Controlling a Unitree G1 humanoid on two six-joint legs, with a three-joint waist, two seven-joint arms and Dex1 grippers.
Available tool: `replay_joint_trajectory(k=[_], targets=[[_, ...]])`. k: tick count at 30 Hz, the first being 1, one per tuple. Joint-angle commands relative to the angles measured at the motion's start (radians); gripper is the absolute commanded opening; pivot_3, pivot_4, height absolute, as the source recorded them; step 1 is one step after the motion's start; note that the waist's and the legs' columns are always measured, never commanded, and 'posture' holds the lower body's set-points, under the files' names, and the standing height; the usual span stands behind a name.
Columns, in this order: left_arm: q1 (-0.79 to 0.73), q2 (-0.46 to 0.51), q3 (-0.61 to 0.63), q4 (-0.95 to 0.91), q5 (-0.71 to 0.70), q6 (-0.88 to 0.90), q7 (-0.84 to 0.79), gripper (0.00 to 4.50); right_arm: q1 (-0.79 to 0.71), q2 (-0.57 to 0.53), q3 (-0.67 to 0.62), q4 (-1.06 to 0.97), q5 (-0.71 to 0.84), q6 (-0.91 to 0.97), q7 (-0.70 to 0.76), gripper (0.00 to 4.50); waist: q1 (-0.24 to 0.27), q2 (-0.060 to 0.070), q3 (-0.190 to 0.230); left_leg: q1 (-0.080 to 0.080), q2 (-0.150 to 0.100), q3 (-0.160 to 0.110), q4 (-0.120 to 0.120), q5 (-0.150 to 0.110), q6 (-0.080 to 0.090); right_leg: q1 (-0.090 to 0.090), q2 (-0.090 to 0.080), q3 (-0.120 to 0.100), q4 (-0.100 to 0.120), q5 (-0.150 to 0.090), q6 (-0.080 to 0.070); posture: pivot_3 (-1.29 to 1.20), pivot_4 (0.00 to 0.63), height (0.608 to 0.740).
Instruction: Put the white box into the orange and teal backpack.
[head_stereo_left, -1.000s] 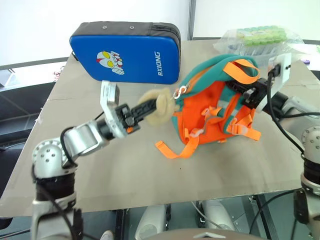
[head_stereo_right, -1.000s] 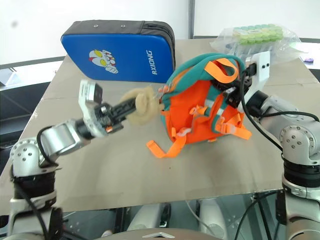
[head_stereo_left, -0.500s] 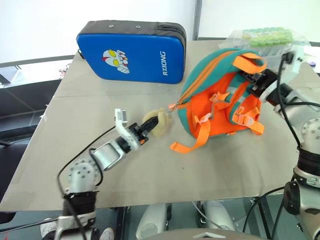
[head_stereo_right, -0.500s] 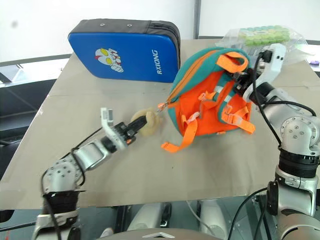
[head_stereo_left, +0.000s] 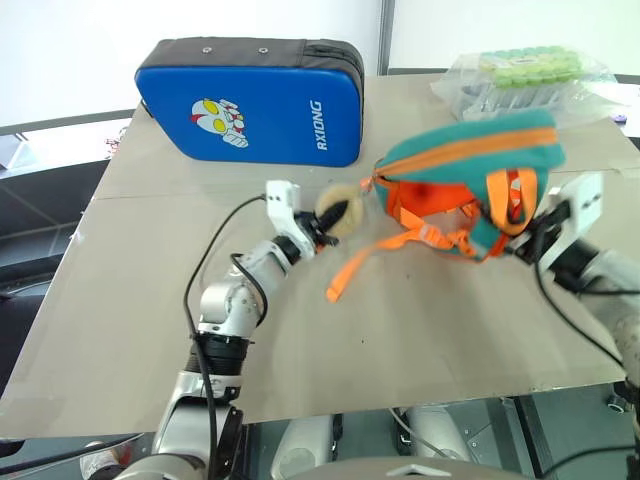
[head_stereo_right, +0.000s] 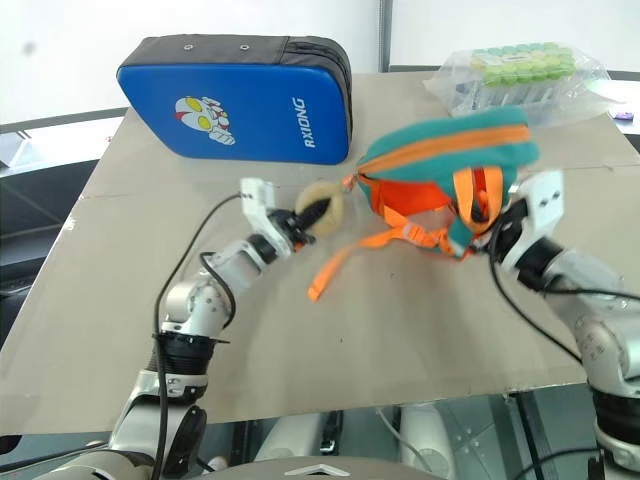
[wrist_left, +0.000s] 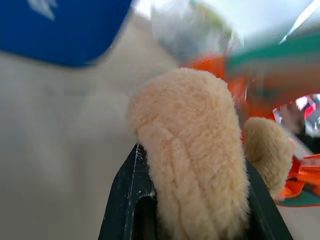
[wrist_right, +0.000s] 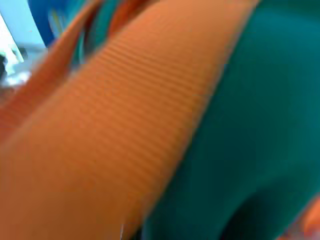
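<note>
The left gripper (head_stereo_left: 327, 222) is pressed onto the tan plush charm (head_stereo_left: 341, 211), which bulges between its two black fingers (wrist_left: 125, 200) in the left wrist view. Just to the right of this gripper, and tied to the charm, is the orange and teal backpack (head_stereo_left: 470, 165). It is stretched between the two grippers, teal top side up, and loose orange straps (head_stereo_left: 375, 258) hang from it down to the table. The right gripper (head_stereo_left: 520, 228) is at the other end of the backpack, its fingers pressed together on an orange strap loop (head_stereo_left: 508, 196); the right wrist view shows orange webbing and teal cloth very close. I cannot find the white box.

Behind the left gripper, well apart from it, the big blue case (head_stereo_left: 252, 98) with a cartoon print stands on its long edge. Behind the right gripper, at the far right corner, lies a clear container of green-capped items (head_stereo_left: 523, 77). Nothing stands between the two grippers except the backpack.

The table (head_stereo_left: 130, 290) is covered with plain tan board. Behind it is a white wall.
</note>
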Motion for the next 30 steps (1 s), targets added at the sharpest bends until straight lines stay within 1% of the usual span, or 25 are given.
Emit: replay_joint_trajectory(k=[1, 2, 3, 4, 5, 7, 8, 9, 10, 11, 14, 17, 19, 22, 23, 25, 27, 30], targets=[[0.009, -0.017, -0.015, -0.033, 0.053, -0.012, -0.042, 1.01, -0.029, 0.006, -0.060, 0.036, -0.055, -0.055, -0.026, 0.34, -0.002, 0.000, 0.000, 0.001, 0.000, -0.001, 0.001, 0.000, 0.000, 0.001, 0.001, 0.000, 0.000, 0.001, 0.001, 0.00, 0.150, 0.740], [0.011, -0.025, -0.012, -0.037, 0.060, -0.011, -0.049, 1.57, -0.035, 0.009, -0.069, 0.051, -0.065, -0.063, -0.026, 0.74, -0.001, 0.000, 0.000, 0.002, 0.000, -0.001, 0.001, 0.000, 0.000, 0.002, 0.001, 0.000, 0.000, 0.003, 0.002, 0.00, 0.150, 0.740], [0.014, -0.033, -0.006, -0.037, 0.070, -0.023, -0.053, 1.64, -0.043, 0.004, -0.073, 0.063, -0.083, -0.074, -0.025, 0.83, 0.002, 0.000, 0.000, 0.003, 0.000, -0.002, 0.001, 0.000, 0.000, 0.003, 0.001, -0.001, 0.000, 0.005, 0.002, 0.00, 0.150, 0.740], [0.023, -0.036, 0.007, -0.047, 0.075, -0.033, -0.059, 2.38, -0.054, -0.005, -0.084, 0.063, -0.081, -0.075, -0.013, 1.50, 0.004, 0.000, 0.000, 0.007, 0.000, -0.002, 0.001, 0.000, 0.000, 0.007, 0.002, -0.001, 0.000, 0.005, 0.001, 0.00, 0.150, 0.740], [0.033, -0.036, 0.024, -0.061, 0.073, -0.038, -0.061, 2.69, -0.065, -0.013, -0.094, 0.058, -0.076, -0.071, -0.007, 1.86, 0.004, 0.001, 0.001, 0.010, 0.001, -0.002, 0.001, -0.002, 0.004, 0.010, 0.003, -0.001, 0.000, 0.005, 0.001, 0.00, 0.150, 0.740], [0.054, -0.029, 0.056, -0.097, 0.058, -0.031, -0.073, 3.66, -0.082, -0.019, -0.115, 0.044, -0.048, -0.057, 0.011, 2.87, 0.002, 0.001, 0.001, 0.015, 0.001, -0.002, 0.001, -0.003, 0.005, 0.015, 0.003, 0.000, 0.000, 0.005, 0.001, 0.00, 0.150, 0.740], [0.061, -0.024, 0.065, -0.109, 0.053, -0.026, -0.084, 4.36, -0.084, -0.019, -0.124, 0.036, -0.028, -0.048, 0.023, 3.58, 0.002, 0.001, 0.001, 0.015, 0.001, -0.002, 0.001, -0.003, 0.005, 0.015, 0.004, 0.000, 0.000, 0.005, 0.001, 0.00, 0.150, 0.740], [0.071, -0.014, 0.075, -0.125, 0.052, -0.027, -0.097, 4.45, -0.077, -0.025, -0.138, 0.022, 0.004, -0.032, 0.044, 3.70, 0.004, 0.001, 0.001, 0.015, 0.001, -0.002, 0.001, -0.003, 0.005, 0.015, 0.004, 0.000, 0.000, 0.005, 0.001, 0.00, 0.150, 0.740], [0.087, 0.005, 0.089, -0.147, 0.050, -0.027, -0.115, 4.50, -0.054, -0.044, -0.157, -0.002, 0.036, -0.014, 0.079, 4.27, 0.004, 0.001, 0.001, 0.015, 0.001, -0.003, 0.001, -0.003, 0.005, 0.015, 0.004, -0.001, 0.000, 0.005, 0.001, 0.00, 0.150, 0.740], [0.098, 0.016, 0.098, -0.161, 0.050, -0.027, -0.128, 4.50, -0.037, -0.058, -0.170, -0.018, 0.057, 0.000, 0.104, 4.45, 0.005, 0.001, 0.001, 0.015, 0.001, -0.003, 0.001, -0.003, 0.005, 0.015, 0.004, -0.001, 0.000, 0.005, 0.001, 0.00, 0.150, 0.740], [0.143, 0.060, 0.125, -0.215, 0.059, -0.041, -0.175, 4.50, 0.023, -0.106, -0.237, -0.058, 0.132, 0.044, 0.156, 4.45, 0.007, 0.001, 0.001, 0.013, 0.002, -0.004, 0.001, -0.002, 0.002, 0.014, 0.003, -0.001, -0.003, 0.005, 0.001, 0.00, 0.150, 0.740], [0.226, 0.129, 0.162, -0.280, 0.057, -0.044, -0.242, 4.50, 0.180, -0.192, -0.368, -0.112, 0.237, 0.139, 0.269, 4.45, 0.009, 0.001, 0.001, 0.011, 0.002, -0.004, 0.000, -0.003, 0.004, 0.014, 0.001, -0.001, -0.005, 0.005, 0.001, 0.00, 0.150, 0.740], [0.280, 0.159, 0.183, -0.322, 0.038, -0.043, -0.280, 4.50, 0.274, -0.227, -0.408, -0.136, 0.231, 0.152, 0.320, 4.45, 0.009, 0.001, 0.001, 0.012, 0.002, -0.004, 0.000, -0.004, 0.006, 0.016, 0.001, 0.000, -0.007, 0.005, 0.001, 0.00, 0.150, 0.740], [0.372, 0.211, 0.220, -0.377, 0.040, -0.063, -0.335, 4.50, 0.345, -0.229, -0.415, -0.160, 0.192, 0.127, 0.328, 4.45, 0.005, 0.001, 0.001, 0.014, 0.003, -0.003, 0.000, -0.006, 0.010, 0.018, -0.004, -0.001, -0.008, 0.005, 0.001, 0.00, 0.150, 0.740], [0.412, 0.232, 0.242, -0.394, 0.045, -0.067, -0.348, 4.50, 0.364, -0.227, -0.404, -0.162, 0.154, 0.104, 0.326, 4.45, 0.004, 0.001, 0.001, 0.016, 0.003, -0.003, 0.000, -0.006, 0.010, 0.019, -0.003, -0.001, -0.008, 0.005, 0.001, 0.00, 0.150, 0.740], [0.500, 0.276, 0.294, -0.424, 0.045, -0.068, -0.376, 4.50, 0.403, -0.227, -0.360, -0.140, 0.022, 0.021, 0.318, 4.45, 0.004, 0.001, 0.001, 0.017, 0.003, -0.002, 0.000, -0.006, 0.010, 0.020, -0.003, -0.001, -0.007, 0.005, 0.001, 0.00, 0.150, 0.740], [0.567, 0.302, 0.334, -0.443, 0.042, -0.066, -0.389, 4.50, 0.432, -0.223, -0.325, -0.113, -0.076, -0.043, 0.313, 4.45, 0.005, 0.001, 0.001, 0.019, 0.004, -0.002, 0.000, -0.006, 0.010, 0.022, -0.002, -0.001, -0.007, 0.004, 0.000, 0.00, 0.150, 0.740], [0.642, 0.323, 0.379, -0.439, 0.037, -0.067, -0.405, 4.50, 0.457, -0.205, -0.297, -0.086, -0.142, -0.100, 0.324, 4.45, 0.009, 0.001, 0.001, 0.019, 0.004, -0.002, 0.000, -0.006, 0.010, 0.023, -0.002, -0.002, -0.007, 0.003, -0.002, 0.00, 0.150, 0.740]])
